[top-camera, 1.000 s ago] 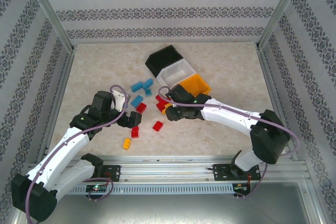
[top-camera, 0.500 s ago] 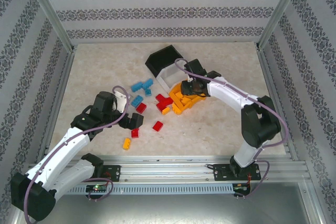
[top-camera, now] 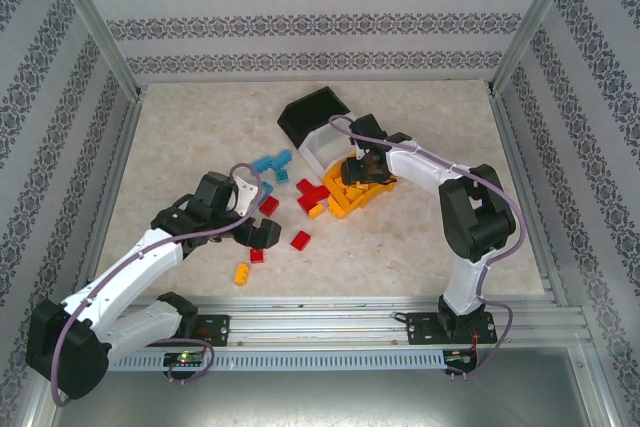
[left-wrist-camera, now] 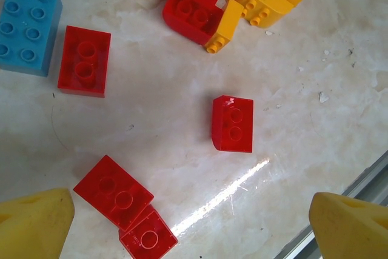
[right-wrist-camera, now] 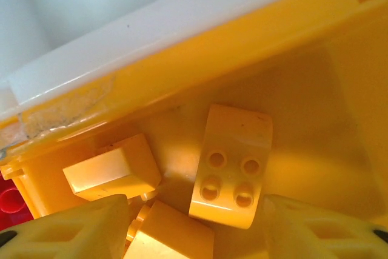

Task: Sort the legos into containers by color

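Nearby, the left claw (left-wrist-camera: 194,219) hangs released over glossy red studded bricks (left-wrist-camera: 232,124) on the marbled table (left-wrist-camera: 303,89), while farther off the right claw (right-wrist-camera: 197,228), likewise spread, looks into the smooth orange-yellow bin (right-wrist-camera: 182,83) at a curved four-stud yellow brick (right-wrist-camera: 233,162) that the arm (top-camera: 430,172) covers from overhead, the white bin (top-camera: 320,152) and black bin (top-camera: 315,112) beyond.

Three bins (top-camera: 312,112), over a dozen bricks (top-camera: 300,240)

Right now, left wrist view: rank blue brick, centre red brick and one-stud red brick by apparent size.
Largest: blue brick, even cropped at the edge.
Middle: centre red brick.
Smallest: one-stud red brick.
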Tool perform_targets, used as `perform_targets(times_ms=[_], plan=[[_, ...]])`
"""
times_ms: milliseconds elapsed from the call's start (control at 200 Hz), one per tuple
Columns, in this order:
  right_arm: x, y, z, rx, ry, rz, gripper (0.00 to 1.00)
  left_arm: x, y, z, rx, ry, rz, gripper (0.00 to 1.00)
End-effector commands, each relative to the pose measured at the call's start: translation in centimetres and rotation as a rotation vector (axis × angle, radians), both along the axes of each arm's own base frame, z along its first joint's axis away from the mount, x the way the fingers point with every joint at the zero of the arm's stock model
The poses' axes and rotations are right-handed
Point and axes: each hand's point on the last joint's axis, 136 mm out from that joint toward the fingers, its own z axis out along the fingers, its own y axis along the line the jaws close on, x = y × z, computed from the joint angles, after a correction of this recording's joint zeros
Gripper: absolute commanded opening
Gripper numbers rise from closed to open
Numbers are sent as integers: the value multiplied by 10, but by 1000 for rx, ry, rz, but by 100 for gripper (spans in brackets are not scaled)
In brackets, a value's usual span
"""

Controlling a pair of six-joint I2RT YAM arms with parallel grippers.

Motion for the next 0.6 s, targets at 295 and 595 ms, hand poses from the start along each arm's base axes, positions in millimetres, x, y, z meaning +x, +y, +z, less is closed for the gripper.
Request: perform_targets(times_ms=[295, 595], plan=[[-43, 10, 77, 89, -173, 6, 64, -26, 4, -37, 380, 172, 43, 92], [-96, 20, 75, 110, -171, 52, 65, -20, 25, -72, 611, 276, 192, 88]])
